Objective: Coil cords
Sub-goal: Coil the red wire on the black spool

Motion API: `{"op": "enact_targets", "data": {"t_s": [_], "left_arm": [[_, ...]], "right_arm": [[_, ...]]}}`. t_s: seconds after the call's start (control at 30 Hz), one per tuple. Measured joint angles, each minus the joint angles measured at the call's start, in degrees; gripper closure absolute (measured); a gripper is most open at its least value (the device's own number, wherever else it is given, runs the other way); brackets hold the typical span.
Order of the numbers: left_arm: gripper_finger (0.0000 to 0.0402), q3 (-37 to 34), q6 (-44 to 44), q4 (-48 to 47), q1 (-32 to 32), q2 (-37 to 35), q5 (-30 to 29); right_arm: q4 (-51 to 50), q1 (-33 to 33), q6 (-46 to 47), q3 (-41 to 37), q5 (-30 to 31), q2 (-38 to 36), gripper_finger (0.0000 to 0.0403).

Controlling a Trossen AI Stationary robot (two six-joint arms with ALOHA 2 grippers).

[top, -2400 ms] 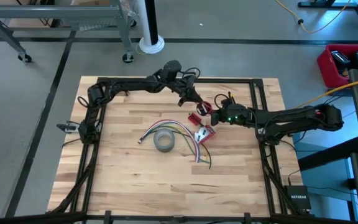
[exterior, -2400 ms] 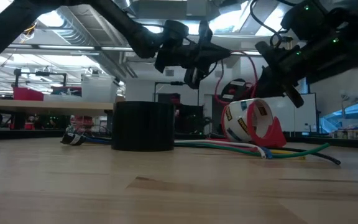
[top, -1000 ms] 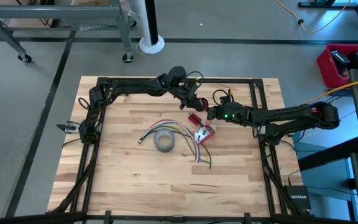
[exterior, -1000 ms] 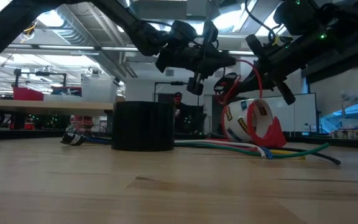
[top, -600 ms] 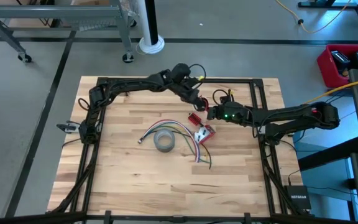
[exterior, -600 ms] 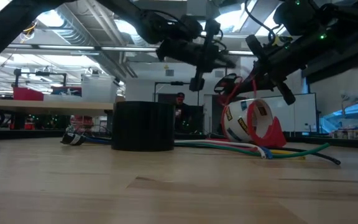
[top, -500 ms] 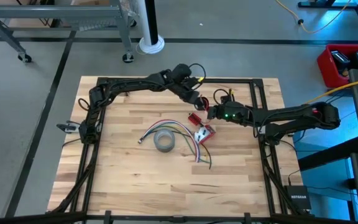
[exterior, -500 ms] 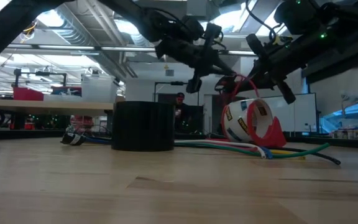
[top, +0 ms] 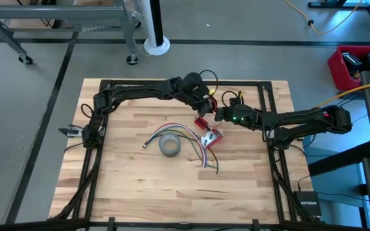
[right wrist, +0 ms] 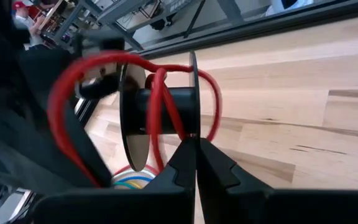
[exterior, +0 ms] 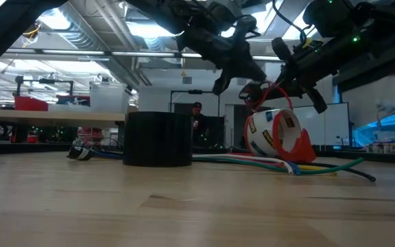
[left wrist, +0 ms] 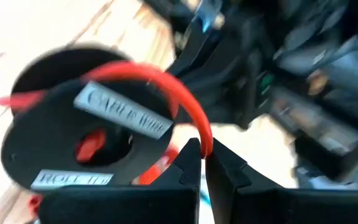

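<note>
Both arms meet over the far middle of the table [top: 140, 192], above the red tape dispenser [exterior: 280, 137], with a small black spool [right wrist: 160, 109] held up in the air between them. The right gripper [right wrist: 196, 146] has its fingers pressed together on the rim of one of the spool's flanges, so it's basically the spool holder here. The left gripper [left wrist: 202, 163] is right up against the spool from the other side, fingers squeezed onto the red wire [left wrist: 166, 84] a short way off the flange. In the right wrist view the spool's axis runs crosswise to the right gripper's fingers, with a couple of turns of red wire already on the core and one big loose loop bulging out beyond the flange. That's the relation that looks to matter: the wire leaves the core and arcs over to the left gripper, so the left arm would have to carry its end around the spool's axis while the right one holds steady. The slack loop could easily slip off past the flange if it isn't kept taut. Lower down on the table there's a grey tape roll [top: 169, 146] and a bundle of coloured cords [top: 194, 144] fanned out beside it, touched by neither arm.
</note>
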Motion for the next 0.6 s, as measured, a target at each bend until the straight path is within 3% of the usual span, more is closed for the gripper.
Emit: {"op": "enact_targets", "data": {"t_s": [0.4, 0.6], "left_arm": [[0.0401, 1.6, 3.0, -1.2, -3.2, 0.0, -3.8], [0.0401, 3.9, 7.0, -6.1, -5.3, 0.0, -9.7]], "right_arm": [[4.6, 0.0, 0.4, 0.0, 1.5, 0.0, 0.04], [6.3, 0.0, 0.4, 0.0, 2.3, 0.0, 0.04]]}}
